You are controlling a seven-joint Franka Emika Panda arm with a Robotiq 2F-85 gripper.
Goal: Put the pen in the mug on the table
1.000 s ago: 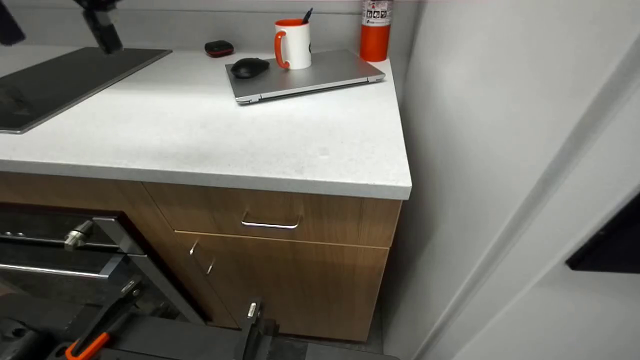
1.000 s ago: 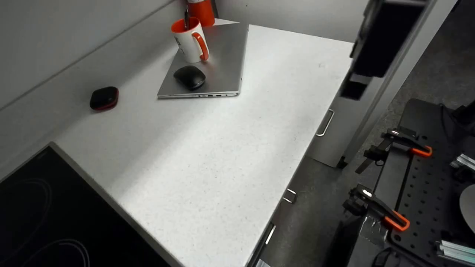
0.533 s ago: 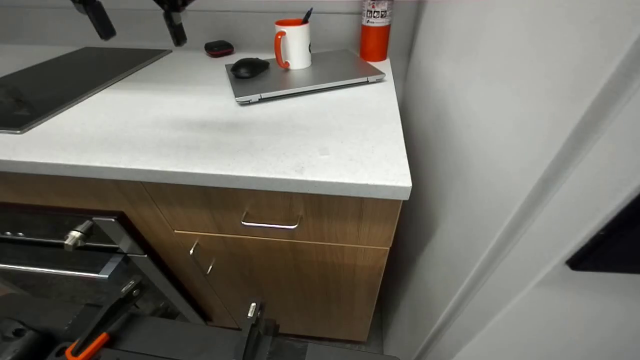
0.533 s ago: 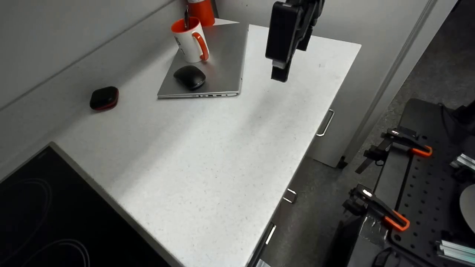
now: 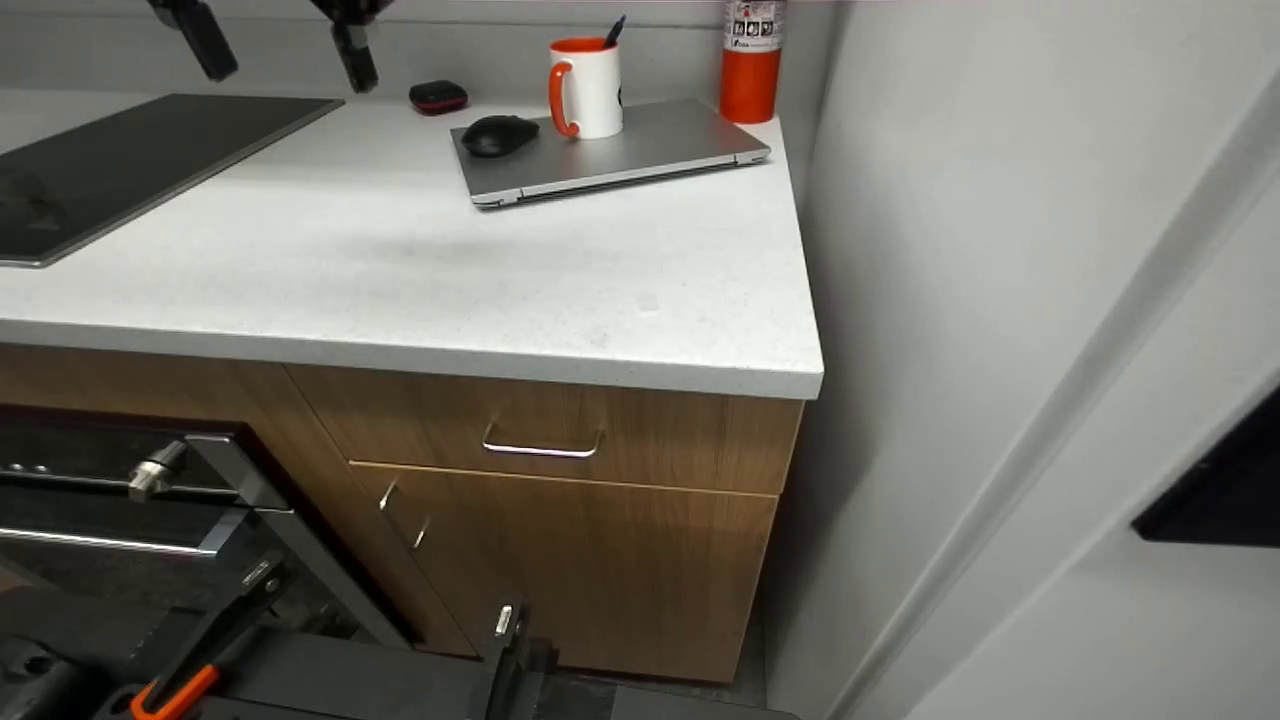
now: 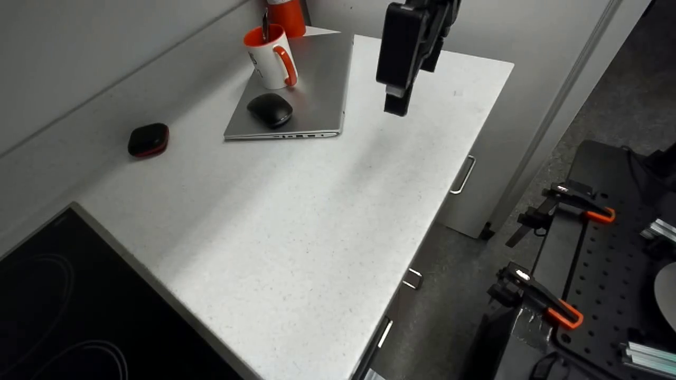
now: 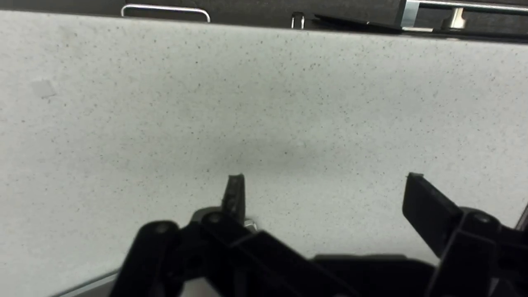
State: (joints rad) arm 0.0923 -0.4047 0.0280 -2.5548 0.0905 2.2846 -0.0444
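Observation:
The slim dark pen (image 5: 614, 32) stands tilted inside the white mug with orange rim and handle (image 5: 597, 95). Both show in an exterior view too, the pen (image 6: 265, 26) leaning in the upright mug (image 6: 272, 66). The mug stands on the closed grey laptop, on the white table (image 5: 560, 280). My gripper (image 6: 413, 87) is open and empty, above the table and apart from the mug. It also shows at the upper left of an exterior view (image 5: 290, 75). In the wrist view the fingers (image 7: 326, 176) are wide apart with bare countertop (image 7: 206, 103) below; pen and mug cannot be made out there.
The laptop (image 6: 322, 68) carries a black mouse (image 6: 270, 110) beside the mug. A black and red case (image 6: 148, 140) lies near the back wall. A red canister (image 5: 750, 85) stands in the back corner. A black cooktop (image 5: 130, 160) lies at the table's other end.
Between one second and half a second ago, my gripper moved from near the table's front edge to over the table, closer to the laptop. Since then it is almost still. Pen and mug have not moved.

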